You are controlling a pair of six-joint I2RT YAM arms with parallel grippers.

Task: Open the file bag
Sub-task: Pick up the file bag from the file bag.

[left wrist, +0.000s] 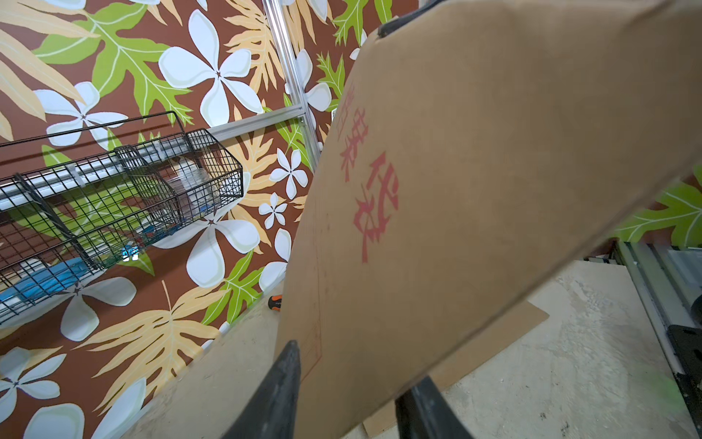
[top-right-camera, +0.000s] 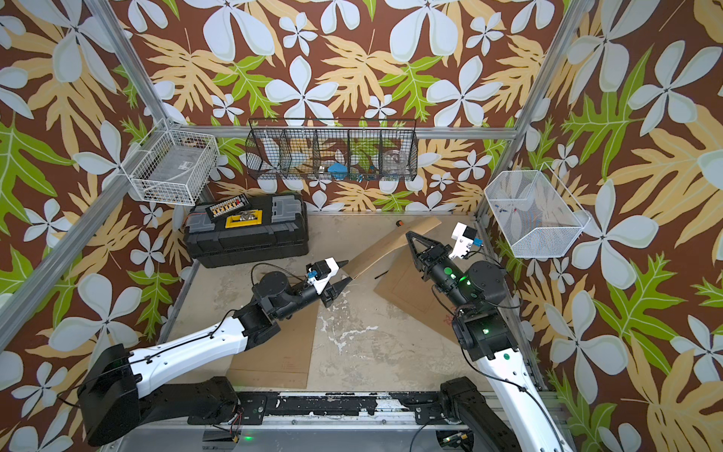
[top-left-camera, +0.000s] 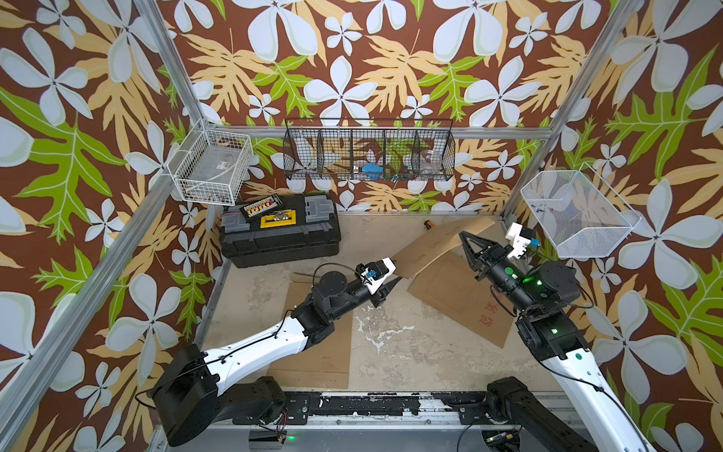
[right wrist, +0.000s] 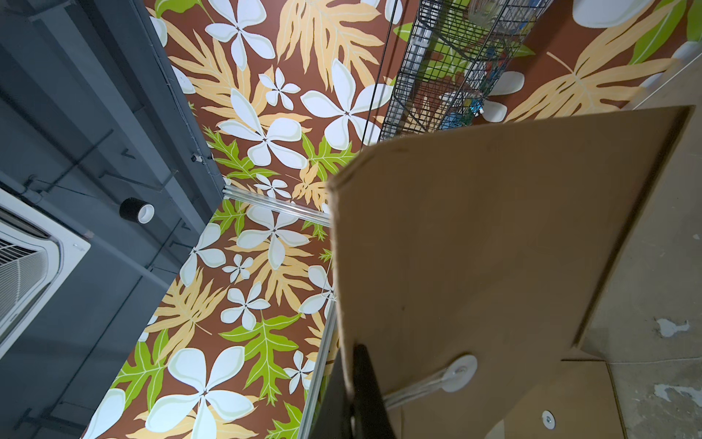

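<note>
The brown file bag point(top-left-camera: 457, 301) lies on the right side of the surface point(top-left-camera: 391, 344); a second one is lifted up above it and reaches toward the far side; the right claw point(top-left-camera: 465, 236) is pinched tight on the lifted bag's right edge, close to a white round button point(right wrist: 459, 372); the left claw point(top-right-camera: 346, 272) stands partly apart, with the lifted bag's left end between its two fingers point(left wrist: 281, 380), and I cannot tell if they press on it; red letters point(top-left-camera: 487, 313) show on the lower bag's near end; another brown file bag point(top-left-camera: 321, 352) lies flat on the left, partly under the left arm; a black toolbox point(top-left-camera: 279, 238) sits at the far left; a black wire basket point(top-left-camera: 367, 150) hangs on the far wall.
</note>
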